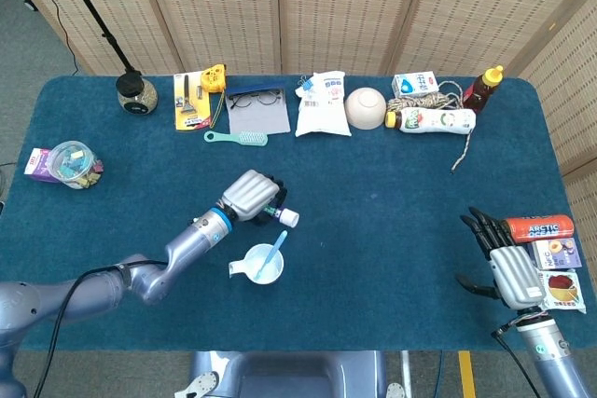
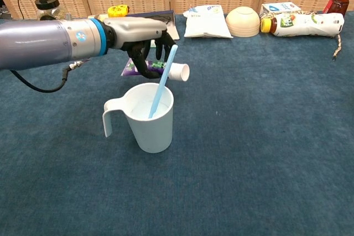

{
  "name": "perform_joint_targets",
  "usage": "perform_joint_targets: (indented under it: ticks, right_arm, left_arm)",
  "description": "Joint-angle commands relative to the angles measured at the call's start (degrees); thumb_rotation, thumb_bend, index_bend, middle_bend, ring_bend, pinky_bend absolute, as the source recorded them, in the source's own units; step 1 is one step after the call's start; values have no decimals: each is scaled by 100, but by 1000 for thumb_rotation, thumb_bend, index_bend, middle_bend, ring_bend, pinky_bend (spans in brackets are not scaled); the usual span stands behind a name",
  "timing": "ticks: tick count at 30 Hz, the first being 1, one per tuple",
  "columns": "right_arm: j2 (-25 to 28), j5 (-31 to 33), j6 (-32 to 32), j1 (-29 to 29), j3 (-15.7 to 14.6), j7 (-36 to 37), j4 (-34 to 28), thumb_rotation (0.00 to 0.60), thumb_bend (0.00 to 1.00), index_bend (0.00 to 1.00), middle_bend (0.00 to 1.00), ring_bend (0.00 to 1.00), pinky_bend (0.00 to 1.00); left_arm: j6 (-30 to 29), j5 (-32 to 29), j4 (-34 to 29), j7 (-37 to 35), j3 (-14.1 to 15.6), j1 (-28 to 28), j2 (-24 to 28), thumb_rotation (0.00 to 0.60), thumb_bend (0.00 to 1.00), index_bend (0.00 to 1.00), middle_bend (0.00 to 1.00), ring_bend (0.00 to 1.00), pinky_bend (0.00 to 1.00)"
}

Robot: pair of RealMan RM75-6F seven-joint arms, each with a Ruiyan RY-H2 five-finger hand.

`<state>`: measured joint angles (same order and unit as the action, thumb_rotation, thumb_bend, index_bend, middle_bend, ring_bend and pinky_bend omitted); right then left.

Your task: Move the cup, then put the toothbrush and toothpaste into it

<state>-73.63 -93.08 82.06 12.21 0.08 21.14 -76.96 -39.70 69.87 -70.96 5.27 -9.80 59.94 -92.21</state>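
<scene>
A white handled cup [image 2: 147,119] [image 1: 262,265] stands on the blue table near the front centre, with a light blue toothbrush [image 2: 163,81] [image 1: 275,253] leaning inside it. My left hand [image 2: 141,40] [image 1: 250,196] grips a purple and white toothpaste tube [image 2: 172,71] [image 1: 281,215], lifted off the cloth just behind and above the cup, its white cap pointing right. At the table's front right my right hand [image 1: 508,258] rests open and holds nothing; the chest view does not show it.
Along the far edge lie a razor pack [image 1: 189,102], tape measure [image 1: 215,76], glasses [image 1: 255,98], comb [image 1: 237,137], white pouch [image 1: 323,102], bowl [image 1: 366,107], bottles [image 1: 442,120] and rope. A jar [image 1: 73,164] sits at left; snack packs and a can [image 1: 539,228] lie beside the right hand.
</scene>
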Motion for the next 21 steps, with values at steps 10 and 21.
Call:
perform_joint_targets:
  ticks: [10, 21]
  right_arm:
    - [-1, -82, 39, -9, -47, -90, -70, 600, 239, 0, 0, 0, 70]
    - [-21, -117, 32, -4, -78, -163, -106, 600, 240, 0, 0, 0, 70]
  left_arm:
    - [-1080, 944, -1526, -2552, -301, -878, 1484, 600, 367, 664, 421, 365, 483]
    - [-1357, 1366, -1653, -3329, -188, -1069, 1916, 600, 375, 685, 437, 376, 490]
